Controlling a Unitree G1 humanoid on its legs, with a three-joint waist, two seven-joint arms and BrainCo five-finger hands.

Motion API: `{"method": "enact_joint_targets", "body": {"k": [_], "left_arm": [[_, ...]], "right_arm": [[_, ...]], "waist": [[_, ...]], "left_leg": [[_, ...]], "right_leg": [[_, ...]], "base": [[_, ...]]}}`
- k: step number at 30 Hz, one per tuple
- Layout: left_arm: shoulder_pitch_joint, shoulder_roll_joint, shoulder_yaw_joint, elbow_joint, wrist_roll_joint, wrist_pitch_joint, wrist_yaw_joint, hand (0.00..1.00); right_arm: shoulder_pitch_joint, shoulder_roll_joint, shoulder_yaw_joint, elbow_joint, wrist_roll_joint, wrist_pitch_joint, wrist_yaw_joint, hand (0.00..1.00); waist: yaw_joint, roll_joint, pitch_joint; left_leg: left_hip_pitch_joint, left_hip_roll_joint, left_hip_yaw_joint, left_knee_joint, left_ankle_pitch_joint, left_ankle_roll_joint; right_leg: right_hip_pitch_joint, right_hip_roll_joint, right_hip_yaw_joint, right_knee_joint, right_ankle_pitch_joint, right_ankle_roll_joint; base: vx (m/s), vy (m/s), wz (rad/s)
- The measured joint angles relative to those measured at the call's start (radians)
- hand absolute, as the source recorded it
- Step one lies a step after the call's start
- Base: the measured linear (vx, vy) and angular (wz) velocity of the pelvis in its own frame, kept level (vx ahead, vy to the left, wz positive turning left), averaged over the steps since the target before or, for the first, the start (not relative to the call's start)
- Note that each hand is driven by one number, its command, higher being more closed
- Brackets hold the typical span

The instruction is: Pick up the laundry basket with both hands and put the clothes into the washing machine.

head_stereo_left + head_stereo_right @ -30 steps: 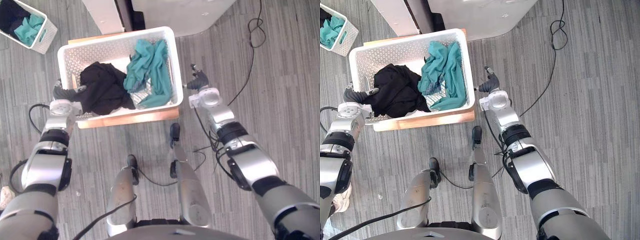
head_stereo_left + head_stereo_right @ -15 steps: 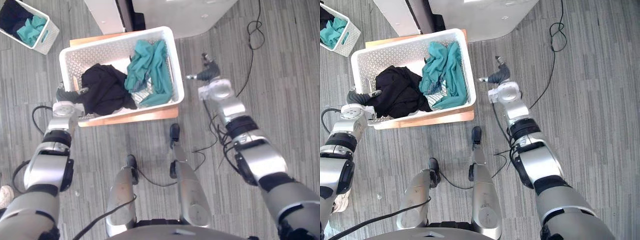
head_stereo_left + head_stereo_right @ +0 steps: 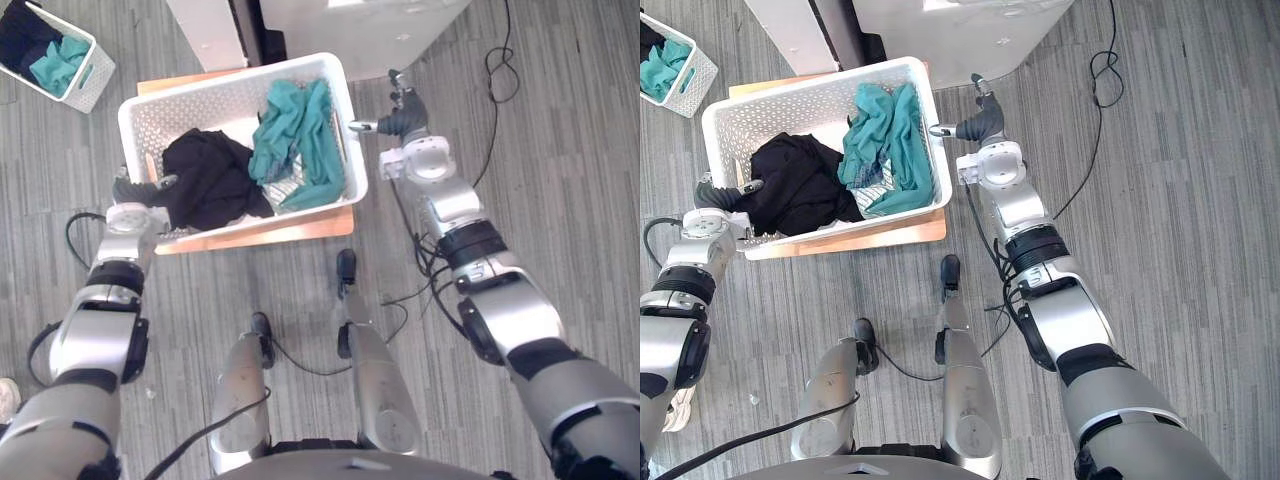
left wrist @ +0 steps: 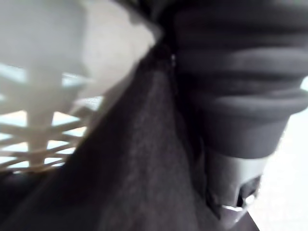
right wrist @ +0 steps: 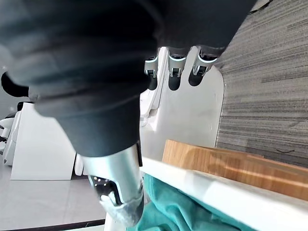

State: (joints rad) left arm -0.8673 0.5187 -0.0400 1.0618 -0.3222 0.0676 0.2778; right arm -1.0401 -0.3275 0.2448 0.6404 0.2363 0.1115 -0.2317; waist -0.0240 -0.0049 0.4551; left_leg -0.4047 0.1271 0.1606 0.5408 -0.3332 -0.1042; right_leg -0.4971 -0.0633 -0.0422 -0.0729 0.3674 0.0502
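washing machine [image 3: 380, 25]: just beyond the basket, loading not begun by my reading | laundry basket [image 3: 200, 105]: not lifted, I judge, sits on wooden board [image 3: 260, 235] | teal garment [image 3: 300, 140], black garment [image 3: 205, 180]: both inside basket | left robot hand [image 3: 133, 190]: at left wall, thumb over rim, fingers hidden, I can't tell its grip | right robot hand [image 3: 402, 118]: fingers spread, thumb at right rim, no hold yet; lift, carry and loading all left

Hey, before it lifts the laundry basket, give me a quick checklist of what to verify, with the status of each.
1. Left hand at the laundry basket left rim: ok; its grip: cannot tell.
2. Right hand closed on the right rim: not ok, fingers straight, thumb just over the rim.
3. Black garment and teal garment inside the basket: ok.
4. Basket flat on the wooden board: ok.
5. Washing machine door open: cannot tell.
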Motion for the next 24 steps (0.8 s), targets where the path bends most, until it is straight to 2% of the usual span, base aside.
{"method": "enact_joint_targets", "body": {"k": [9, 20, 24], "left_arm": [[0.0, -0.007, 0.001, -0.021, 0.0, 0.0, 0.008, 0.0], [-0.001, -0.013, -0.001, -0.049, 0.0, -0.01, 0.024, 0.0], [0.006, -0.009, -0.002, -0.051, 0.0, -0.012, 0.033, 0.0]], "right_arm": [[0.03, 0.038, 0.007, 0.014, -0.008, 0.001, 0.001, 0.0], [0.058, 0.096, 0.009, 0.116, -0.01, 0.002, 0.003, 0.0], [0.064, 0.123, 0.01, 0.125, -0.047, 0.002, 0.004, 0.0]], "waist": [[0.008, -0.002, -0.001], [0.014, -0.003, -0.002], [0.016, -0.019, -0.025]], "left_leg": [[-0.015, -0.001, -0.008, -0.001, 0.001, 0.0], [-0.031, 0.0, -0.024, -0.001, 0.005, -0.003], [-0.037, 0.001, -0.021, -0.002, 0.006, -0.005]], "right_leg": [[-0.005, -0.002, -0.005, 0.002, -0.001, 0.001], [-0.013, -0.002, -0.019, 0.002, -0.002, 0.002], [-0.028, -0.001, -0.015, 0.002, 0.0, 0.001]], "base": [[-0.12, 0.014, 0.02], [-0.11, 0.015, 0.04], [-0.11, 0.013, -0.02]]}}
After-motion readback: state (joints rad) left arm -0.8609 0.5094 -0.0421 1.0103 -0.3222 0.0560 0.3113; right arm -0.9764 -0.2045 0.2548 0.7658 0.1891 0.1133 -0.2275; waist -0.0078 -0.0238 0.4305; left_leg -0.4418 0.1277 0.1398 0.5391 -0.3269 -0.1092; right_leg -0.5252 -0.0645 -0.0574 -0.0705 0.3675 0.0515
